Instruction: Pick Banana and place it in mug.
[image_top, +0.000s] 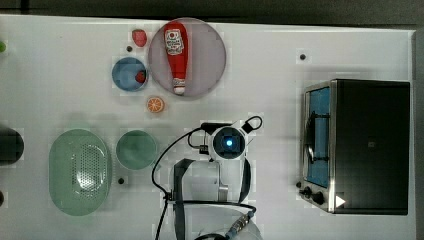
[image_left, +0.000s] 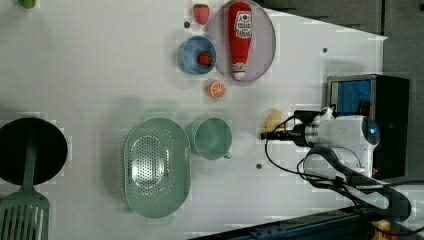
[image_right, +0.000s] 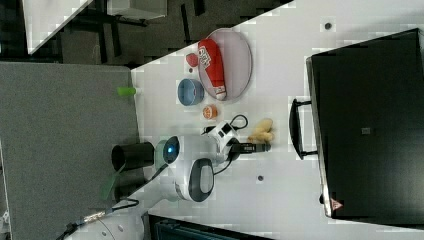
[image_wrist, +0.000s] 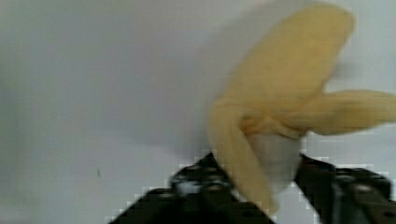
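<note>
Fingers (image_wrist: 201, 184) of the black gripper (image_wrist: 257, 163) set narrow, one on each side of the pale yellow peeled banana (image_wrist: 280, 93), right up against its white flesh and a hanging strip of peel; honestly can't tell whether actually clamped or just touching. Banana lying on the white tabletop (image_left: 100, 75), skin flaps splayed out, not lifted off it as far as visible. In the left view, sitting well apart from the small round teal-green mug (image_left: 212, 139), out toward the left view's right, between mug and the black toaster oven (image_left: 390, 125). Mug upright with nothing visible inside, just beside the oval perforated green basket (image_left: 156, 167). Round orange slice (image_left: 217, 89) near the mug, up toward the left view's top. White arm (image_left: 345, 132) reaching down over the banana.
</note>
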